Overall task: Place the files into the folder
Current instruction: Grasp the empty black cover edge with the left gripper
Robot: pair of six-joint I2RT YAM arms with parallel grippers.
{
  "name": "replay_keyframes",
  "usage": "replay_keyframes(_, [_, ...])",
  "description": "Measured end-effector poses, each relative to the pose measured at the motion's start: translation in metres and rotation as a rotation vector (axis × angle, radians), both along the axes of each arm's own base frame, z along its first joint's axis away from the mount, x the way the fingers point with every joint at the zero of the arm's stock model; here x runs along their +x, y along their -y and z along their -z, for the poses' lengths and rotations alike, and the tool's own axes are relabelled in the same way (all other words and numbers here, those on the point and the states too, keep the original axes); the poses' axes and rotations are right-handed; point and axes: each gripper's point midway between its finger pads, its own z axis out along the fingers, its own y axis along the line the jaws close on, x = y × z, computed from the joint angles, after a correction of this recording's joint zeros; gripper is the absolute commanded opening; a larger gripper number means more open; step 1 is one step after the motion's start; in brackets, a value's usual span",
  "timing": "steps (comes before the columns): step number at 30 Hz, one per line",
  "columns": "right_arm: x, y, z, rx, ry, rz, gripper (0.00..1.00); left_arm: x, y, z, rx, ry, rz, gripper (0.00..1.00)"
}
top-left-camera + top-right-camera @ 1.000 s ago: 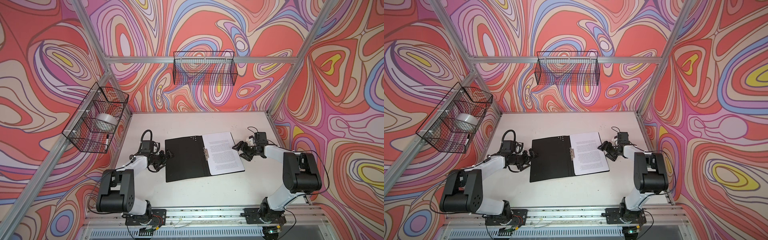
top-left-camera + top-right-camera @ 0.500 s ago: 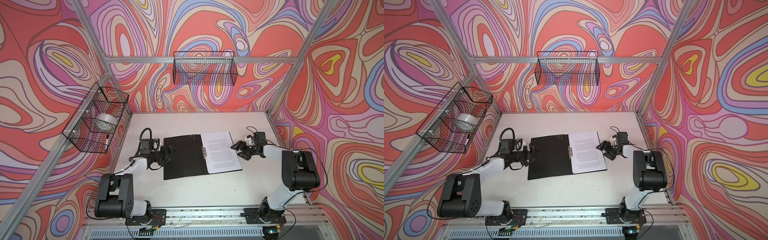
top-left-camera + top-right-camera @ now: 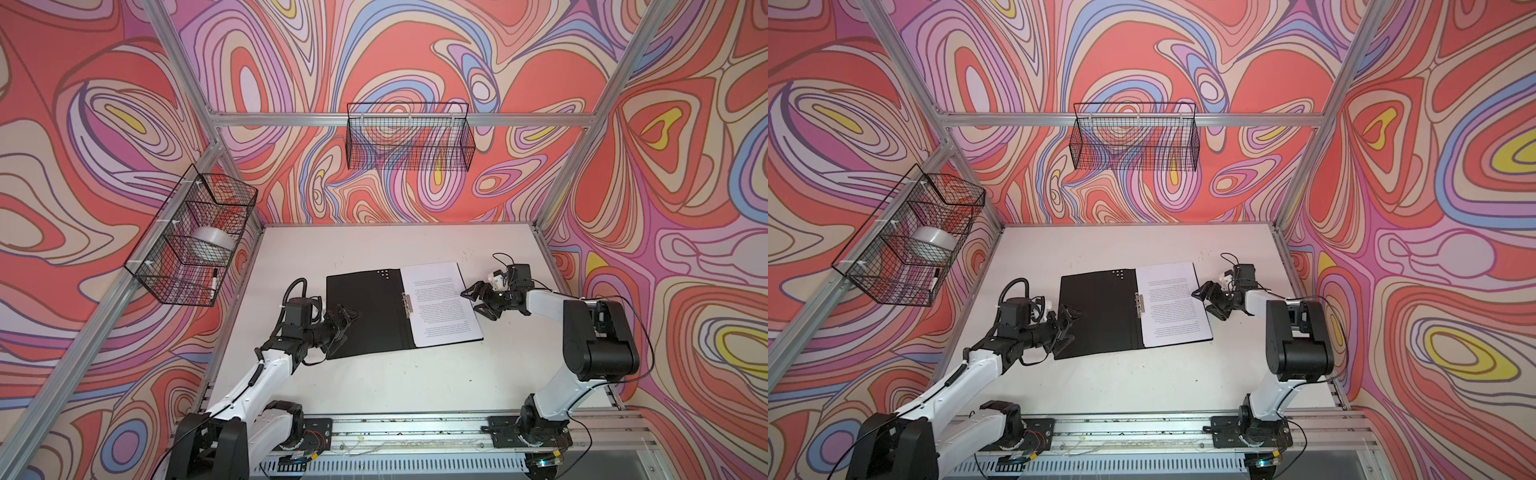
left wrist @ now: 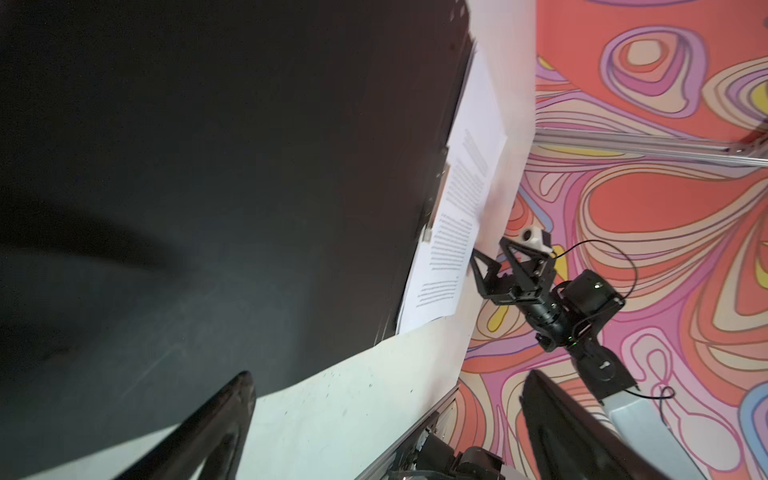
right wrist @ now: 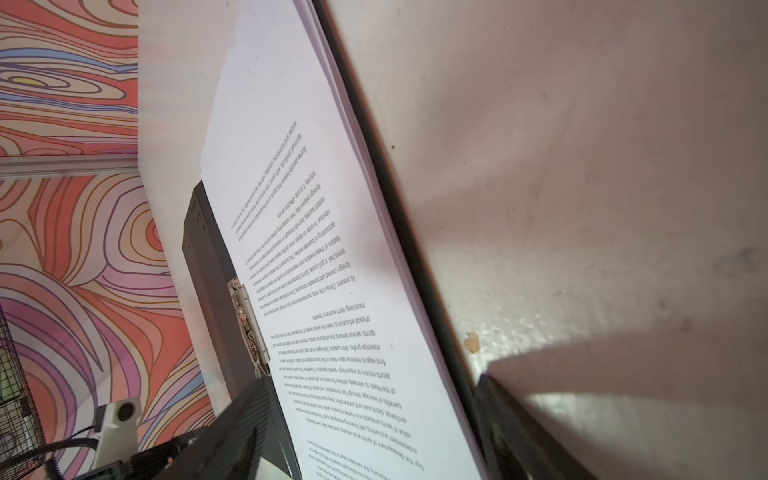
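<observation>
Files (image 3: pixel 440 303), white printed sheets, stacked on right inner face of open black-faced folder (image 3: pixel 365 316), mid-frame on white table (image 3: pixel 374 395); right gripper (image 3: pixel 473 300) spread astride sheets' right edge; left gripper (image 3: pixel 344 328) spread wide at folder's left edge.

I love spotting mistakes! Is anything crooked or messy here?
Only slightly: the open folder lies a bit askew to the table edges. The paper sheets sit neatly on one half, with nothing spilled or torn.
</observation>
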Motion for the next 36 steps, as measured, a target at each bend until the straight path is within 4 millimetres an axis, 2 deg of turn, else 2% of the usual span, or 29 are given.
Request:
replay_keyframes(5, [0.003, -0.002, -0.001, 0.021, 0.007, -0.001, 0.86, -0.029, 0.017, 0.024, 0.021, -0.1, -0.022, 1.0])
replay_keyframes(10, [0.004, -0.003, -0.002, 0.028, 0.007, 0.007, 0.86, -0.043, 0.03, 0.043, 0.045, -0.162, -0.048, 1.0])
replay_keyframes(21, [-0.002, -0.003, -0.002, 0.017, -0.009, 0.015, 0.86, -0.008, 0.052, 0.039, -0.027, -0.054, -0.218, 1.0])
replay_keyframes(27, [-0.003, -0.013, 0.0, -0.043, -0.026, -0.024, 0.83, 0.014, 0.057, 0.039, -0.083, 0.046, -0.303, 1.0])
replay_keyframes(31, [-0.004, -0.019, 0.002, -0.138, -0.03, -0.05, 0.81, 0.03, 0.058, 0.038, -0.134, 0.131, -0.348, 1.0])
replay_keyframes(36, [-0.016, -0.01, 0.002, -0.31, -0.065, -0.051, 0.8, 0.044, 0.058, 0.04, -0.197, 0.222, -0.39, 1.0])
